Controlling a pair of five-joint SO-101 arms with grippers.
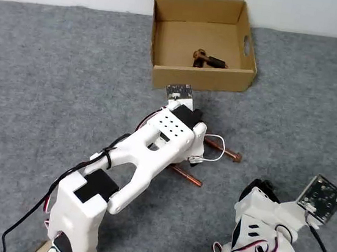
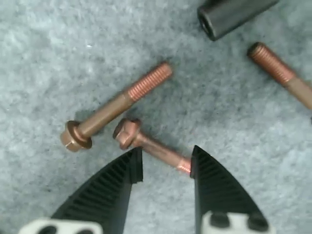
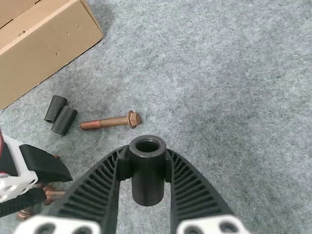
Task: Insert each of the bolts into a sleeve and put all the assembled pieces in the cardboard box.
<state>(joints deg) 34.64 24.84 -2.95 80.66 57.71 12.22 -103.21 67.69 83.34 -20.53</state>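
My left gripper (image 2: pixel 166 156) hangs open just above the grey carpet, its fingers on either side of a copper bolt (image 2: pixel 148 145). A second bolt (image 2: pixel 114 108) lies beside it, a third bolt (image 2: pixel 280 73) lies farther off, and the end of a black sleeve (image 2: pixel 234 14) lies beyond them. My right gripper (image 3: pixel 147 157) is shut on a black sleeve (image 3: pixel 147 170), held upright with its bore facing the camera. Past it lie a bolt (image 3: pixel 112 121) and two more sleeves (image 3: pixel 60 114). The cardboard box (image 1: pixel 202 78) holds two assembled pieces (image 1: pixel 208 60).
The left arm (image 1: pixel 154 143) stretches over the middle of the carpet and covers its own gripper in the high view. Two bolts (image 1: pixel 222 148) (image 1: pixel 186 175) stick out beside it. The right arm (image 1: pixel 265 236) stands at the near right. Open carpet lies to the left and far right.
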